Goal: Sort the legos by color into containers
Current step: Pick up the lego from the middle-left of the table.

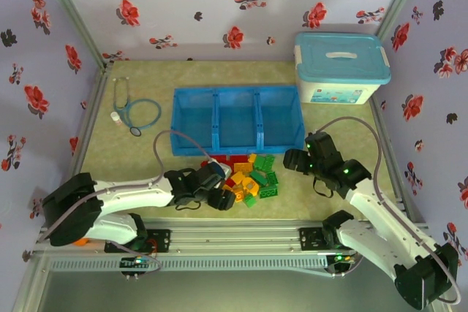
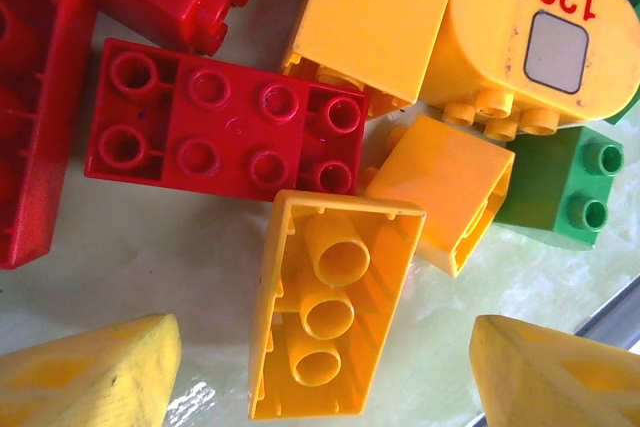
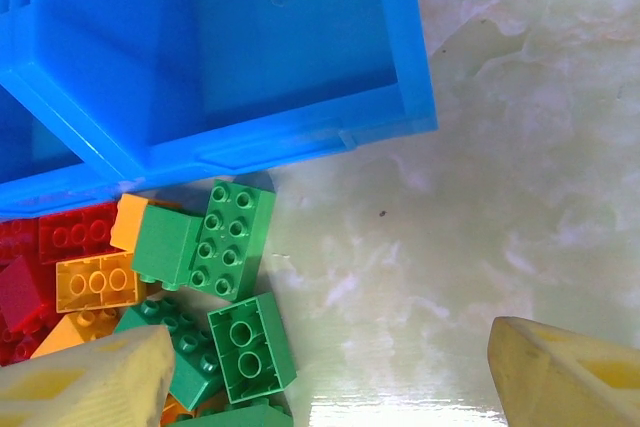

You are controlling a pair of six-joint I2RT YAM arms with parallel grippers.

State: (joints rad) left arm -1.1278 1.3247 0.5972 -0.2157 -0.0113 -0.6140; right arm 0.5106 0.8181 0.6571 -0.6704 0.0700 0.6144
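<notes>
Legos [image 1: 248,180] lie heaped on the desk [image 1: 124,158] just in front of the blue tray [image 1: 175,126], none inside it. From above the bricks are too small to count, and the left pincer [image 1: 221,189] covers the heap's near-left edge. In the left wrist view that pincer is released, its yellow fingertips [image 2: 95,372] wide apart on either side of an orange-yellow brick [image 2: 330,307] lying hollow side up; whether they touch it I cannot tell. The frame edges cut off a red brick [image 2: 30,107] at the left and green ones at the upper right. The right pincer [image 3: 325,377], likewise released, hangs over bare desk beside the green bricks [image 3: 232,239], one of them partly under a fingertip. A white box with a light-blue lid [image 1: 340,67] stands to the right of the tray, a stethoscope [image 1: 139,115] to its left. The tray has three compartments. The left wrist view shows three red and five orange-yellow bricks; the right wrist view shows at least five green.
</notes>
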